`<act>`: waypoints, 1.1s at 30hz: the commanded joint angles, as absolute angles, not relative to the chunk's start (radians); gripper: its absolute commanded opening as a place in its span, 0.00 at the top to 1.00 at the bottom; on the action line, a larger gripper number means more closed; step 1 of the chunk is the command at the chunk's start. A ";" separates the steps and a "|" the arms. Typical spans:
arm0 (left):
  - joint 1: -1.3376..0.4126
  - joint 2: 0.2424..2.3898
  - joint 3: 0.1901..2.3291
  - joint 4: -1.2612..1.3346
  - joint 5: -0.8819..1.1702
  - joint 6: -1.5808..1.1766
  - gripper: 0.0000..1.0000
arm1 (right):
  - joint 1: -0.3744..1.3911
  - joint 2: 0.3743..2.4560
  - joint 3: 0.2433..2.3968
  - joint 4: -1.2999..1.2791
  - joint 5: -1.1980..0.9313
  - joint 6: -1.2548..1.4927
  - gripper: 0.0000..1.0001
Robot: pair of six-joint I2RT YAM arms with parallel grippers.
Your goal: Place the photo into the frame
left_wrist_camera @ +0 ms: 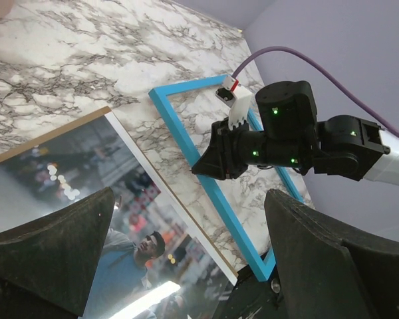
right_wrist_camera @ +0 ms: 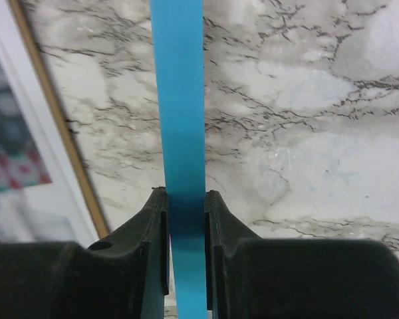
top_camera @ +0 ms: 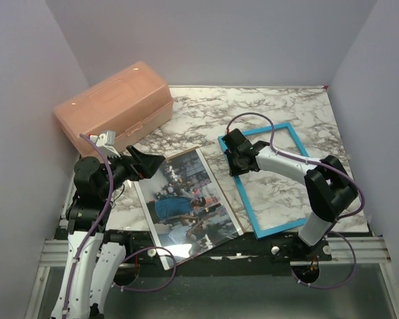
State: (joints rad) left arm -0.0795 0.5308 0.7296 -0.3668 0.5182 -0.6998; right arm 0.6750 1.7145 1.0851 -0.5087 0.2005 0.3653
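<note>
The photo, a street scene with a man in a blue shirt, lies face up at the table's near left, its near corner overhanging the edge. The frame, bright blue, lies flat to its right. My right gripper is down on the frame's left rail, and in the right wrist view both fingers press against the sides of the blue rail. My left gripper hangs open above the photo's far left corner, with nothing between its wide jaws but the photo below.
A brown backing board lies under the photo, showing as a thin edge along it. A translucent orange box stands at the back left. The marble table is walled in on three sides.
</note>
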 commanded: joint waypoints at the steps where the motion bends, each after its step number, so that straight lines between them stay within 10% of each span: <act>1: -0.075 0.514 0.766 -0.388 0.543 -0.687 0.02 | 0.683 1.645 1.147 -0.533 0.122 0.330 0.93; 18: -0.075 0.533 0.764 -0.412 0.535 -0.678 0.02 | 0.889 1.756 1.228 -0.565 0.202 0.357 0.87; 27: -0.076 0.541 0.765 -0.435 0.520 -0.664 0.02 | 0.935 1.733 1.183 -0.557 0.248 0.373 0.42; 33: -0.075 0.539 0.773 -0.453 0.509 -0.649 0.01 | 0.936 1.723 1.160 -0.548 0.231 0.383 0.35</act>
